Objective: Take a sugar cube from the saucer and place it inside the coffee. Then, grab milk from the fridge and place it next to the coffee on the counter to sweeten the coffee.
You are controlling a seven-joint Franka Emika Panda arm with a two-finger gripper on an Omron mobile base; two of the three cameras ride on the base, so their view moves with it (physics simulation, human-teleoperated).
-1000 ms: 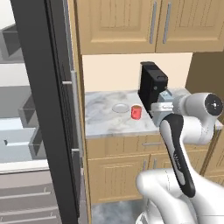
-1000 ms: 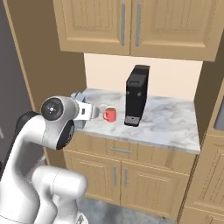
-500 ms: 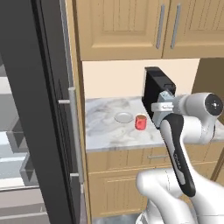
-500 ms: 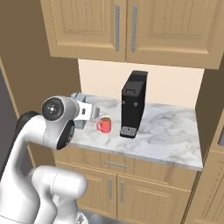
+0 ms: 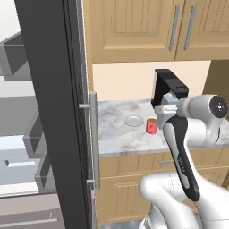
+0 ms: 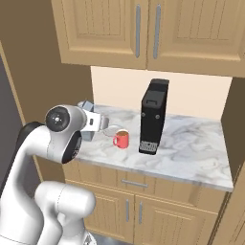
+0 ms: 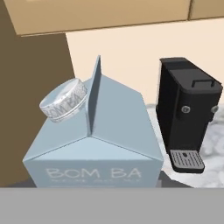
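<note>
My gripper (image 5: 166, 106) is shut on the milk (image 7: 94, 144), a blue-grey carton with a peaked top and a white cap. It hangs above the counter (image 6: 191, 150) beside my forearm, and the carton hides the fingertips. In the right base view the milk (image 6: 87, 109) is left of the coffee (image 6: 121, 139), a red mug with brown liquid. The coffee (image 5: 151, 126) stands right of the pale saucer (image 5: 133, 120). The sugar cube is out of view. The fridge (image 5: 53, 112) stands open on the left.
A black coffee machine (image 6: 153, 117) stands on the counter right of the mug and shows as the coffee machine (image 7: 186, 118) in the hand view. Wood wall cabinets (image 6: 143, 28) hang above. The fridge's grey shelves (image 5: 27, 134) sit behind the open door. A brown side panel (image 6: 237, 143) bounds the counter's right end.
The whole picture has shifted: the base has driven, so counter, mug and coffee machine look nearer and the fridge interior slides right. The arm keeps its pose with the milk held.
</note>
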